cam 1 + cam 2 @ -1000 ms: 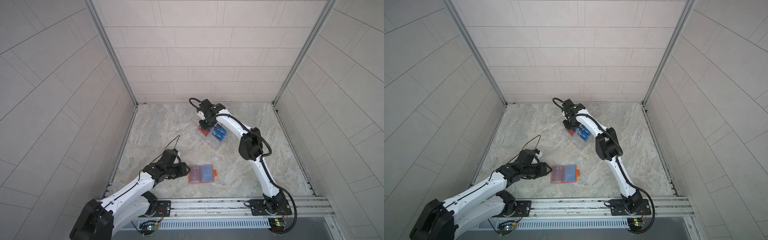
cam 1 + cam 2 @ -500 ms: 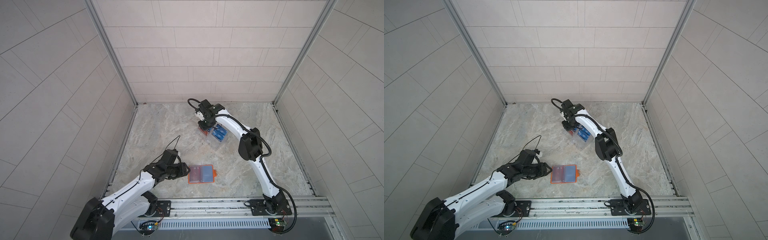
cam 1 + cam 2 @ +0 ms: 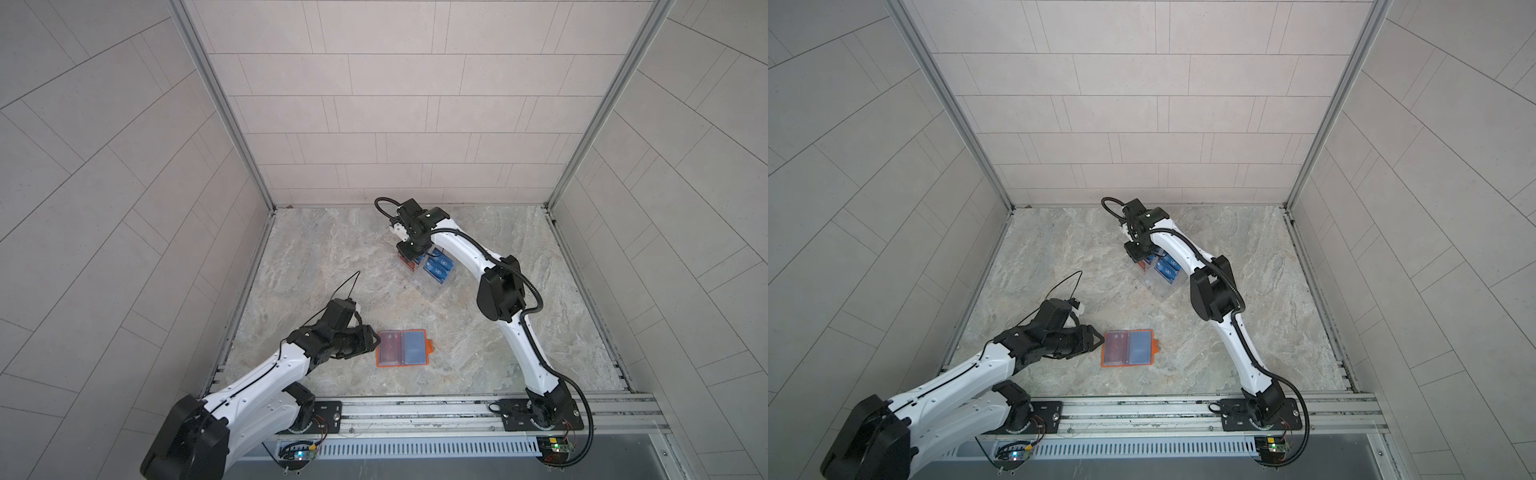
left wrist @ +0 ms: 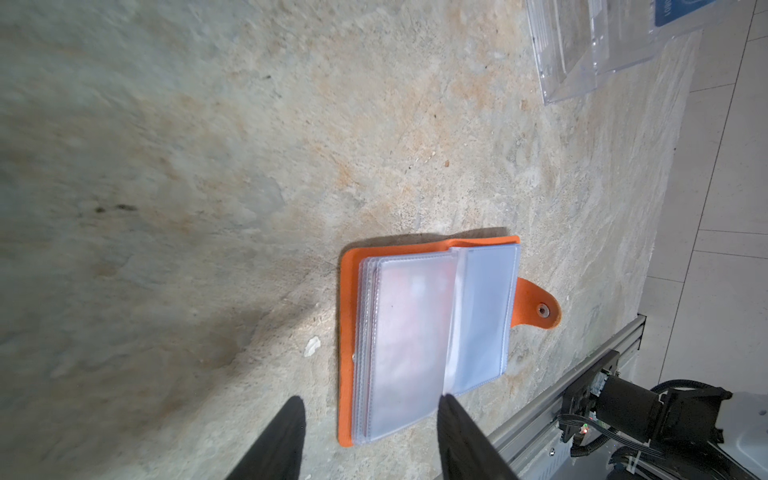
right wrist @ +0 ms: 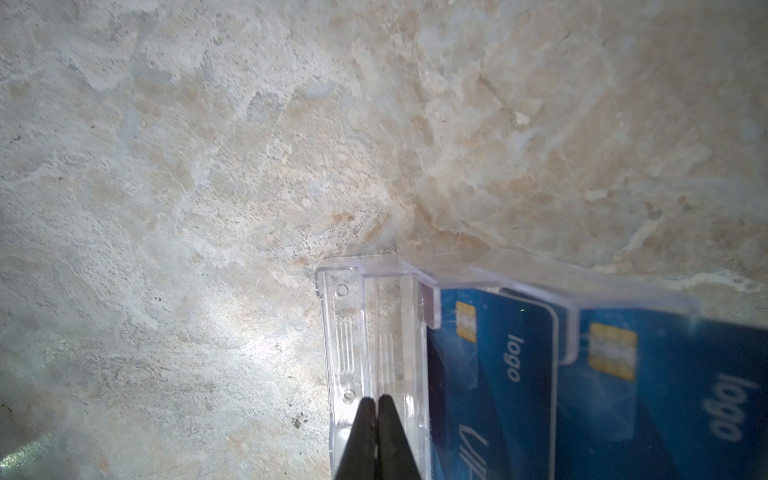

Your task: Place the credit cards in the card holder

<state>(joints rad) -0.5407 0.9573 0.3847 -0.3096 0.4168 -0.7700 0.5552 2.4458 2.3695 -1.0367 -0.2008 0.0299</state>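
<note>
The orange card holder [image 3: 382,362] [image 3: 1106,363] [image 4: 348,332] lies open on the stone floor. Its left sleeve shows a red card and its right sleeve a blue one. My left gripper [image 3: 376,341] [image 3: 1100,340] [image 4: 372,398] is open just left of the holder, its fingers straddling the near corner. Blue credit cards [image 3: 438,268] [image 3: 1168,268] [image 5: 498,374] and red ones [image 3: 405,263] [image 3: 1142,264] stand in a clear stand. My right gripper [image 3: 409,253] [image 3: 1139,257] [image 5: 377,399] is shut at the stand's red-card end. I see no card between its fingertips.
The clear acrylic tiered stand [image 3: 428,286] [image 3: 1158,289] [image 4: 582,54] [image 5: 345,332] sits at the back middle of the floor. Tiled walls close in the left, back and right. An aluminium rail [image 3: 415,409] with both arm bases runs along the front.
My right gripper's fingers have closed at the stand's red-card end and the wrist shifted slightly. The left arm and the card holder have not moved.
</note>
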